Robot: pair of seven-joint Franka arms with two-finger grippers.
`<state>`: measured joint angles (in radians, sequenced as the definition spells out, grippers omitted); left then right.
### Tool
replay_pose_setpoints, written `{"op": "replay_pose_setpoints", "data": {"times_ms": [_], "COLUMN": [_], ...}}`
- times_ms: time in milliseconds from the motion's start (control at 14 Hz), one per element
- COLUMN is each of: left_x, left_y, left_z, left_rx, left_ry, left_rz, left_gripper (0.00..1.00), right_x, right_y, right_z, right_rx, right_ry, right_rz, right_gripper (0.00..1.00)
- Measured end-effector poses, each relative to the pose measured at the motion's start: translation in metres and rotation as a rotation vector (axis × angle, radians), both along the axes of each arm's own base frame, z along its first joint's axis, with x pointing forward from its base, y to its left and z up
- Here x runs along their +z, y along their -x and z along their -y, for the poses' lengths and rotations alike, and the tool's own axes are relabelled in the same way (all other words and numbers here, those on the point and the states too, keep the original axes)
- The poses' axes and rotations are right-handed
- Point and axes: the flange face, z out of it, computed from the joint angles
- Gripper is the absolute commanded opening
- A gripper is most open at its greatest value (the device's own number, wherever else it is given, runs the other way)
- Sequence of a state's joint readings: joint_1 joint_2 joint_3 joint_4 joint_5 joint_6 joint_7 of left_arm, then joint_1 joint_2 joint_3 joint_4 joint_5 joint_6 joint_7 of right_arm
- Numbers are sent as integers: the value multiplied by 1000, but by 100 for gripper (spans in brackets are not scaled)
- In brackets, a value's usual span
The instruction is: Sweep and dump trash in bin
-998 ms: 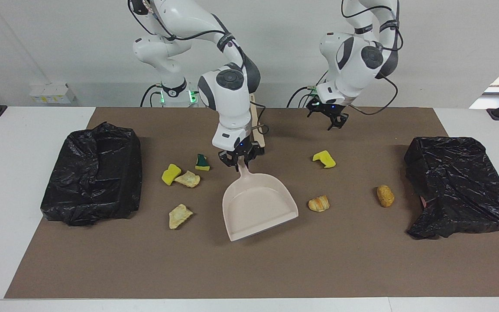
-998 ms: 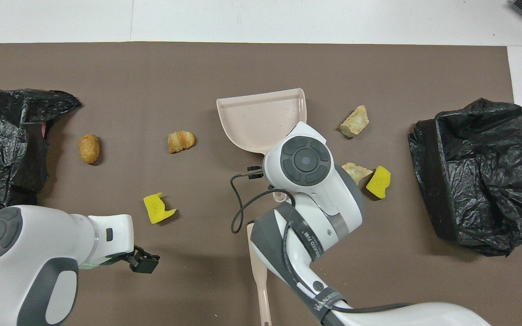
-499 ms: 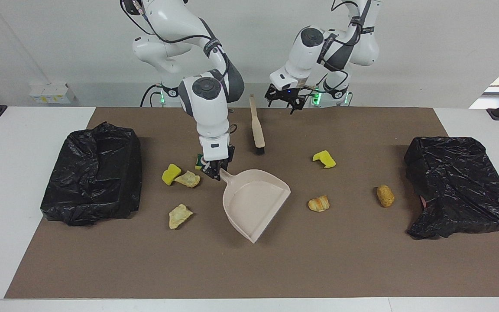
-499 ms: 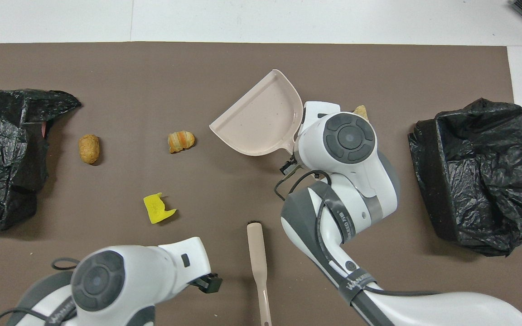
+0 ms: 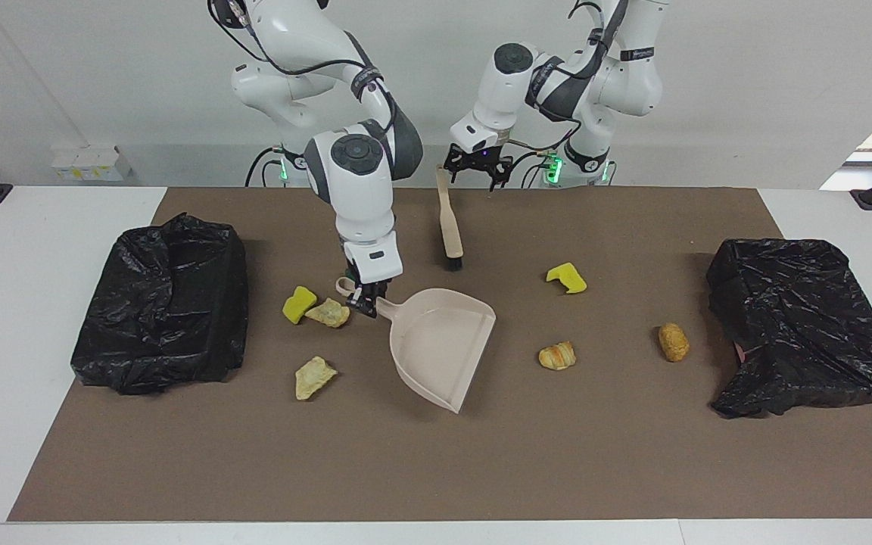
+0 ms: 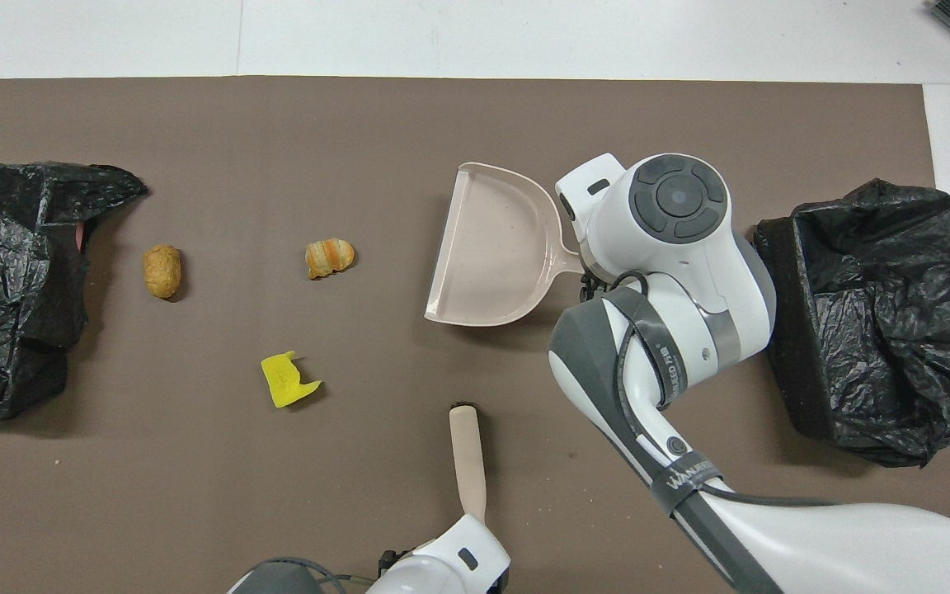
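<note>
A brown mat (image 5: 436, 469) covers the white table (image 5: 27, 318) below a plain wall. One black-lined bin (image 5: 163, 303) stands at the right arm's end of the mat, a second bin (image 5: 799, 325) at the left arm's end.

The beige dustpan (image 5: 440, 344) is held above the mat, near its centre. Its open lip faces the left arm's end. The right gripper (image 5: 366, 301) is clamped on the dustpan handle.

The brush (image 5: 449, 227) lies nearer to the robots than the pan. Its long axis runs toward the robots, bristles pointing away from them. The left gripper (image 5: 478, 168), fingers spread, hangs above the handle's near end and holds nothing. The left arm is the nearer arm for a brush pickup; the fingers should straddle the handle across its width.

The trash lies loose on the mat:
- Yellow sponge bit (image 5: 567, 278), bread-like piece (image 5: 557, 355) and brown lump (image 5: 674, 341), on the pan's open side.
- Second yellow bit (image 5: 298, 303) and two beige lumps (image 5: 328, 312) (image 5: 313, 376), toward the right arm's end, near the handle.
</note>
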<state>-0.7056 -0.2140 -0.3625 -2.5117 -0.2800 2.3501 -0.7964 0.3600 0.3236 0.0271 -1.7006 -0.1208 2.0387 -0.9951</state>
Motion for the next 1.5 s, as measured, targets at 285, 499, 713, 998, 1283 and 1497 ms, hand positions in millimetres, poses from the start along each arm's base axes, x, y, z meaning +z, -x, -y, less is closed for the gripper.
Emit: {"op": "replay_pose_setpoints", "data": {"times_ms": [285,499,713,998,1283,1497], "left_x": [-4,-14,-18,2,15,40], "left_y": [0,-1,-1,-4,-15,-42], "left_z": [18,20,25,35,20,-17], "left_rx": [6,4,-1,-7,20,100], "left_ry": [10,-4,-9,-28,-77,-124], "left_rz": [-10,-26,-38,-68,-102,-126], "left_gripper": [72,30,9,0,0,0], "right_x": [-24,-36,-36,-41,-41,-42], "right_y": [-11,-10,-9,-8,-5,2], "right_z": [-22,-35,-39,-43,-49,-69], "right_rx": [69,89,94,99,111,144], "right_ry": [24,30,31,31,29,20], "right_rz": [-20,-38,-40,-47,-43,-25], "right_gripper": [0,0,0,0,0,0]}}
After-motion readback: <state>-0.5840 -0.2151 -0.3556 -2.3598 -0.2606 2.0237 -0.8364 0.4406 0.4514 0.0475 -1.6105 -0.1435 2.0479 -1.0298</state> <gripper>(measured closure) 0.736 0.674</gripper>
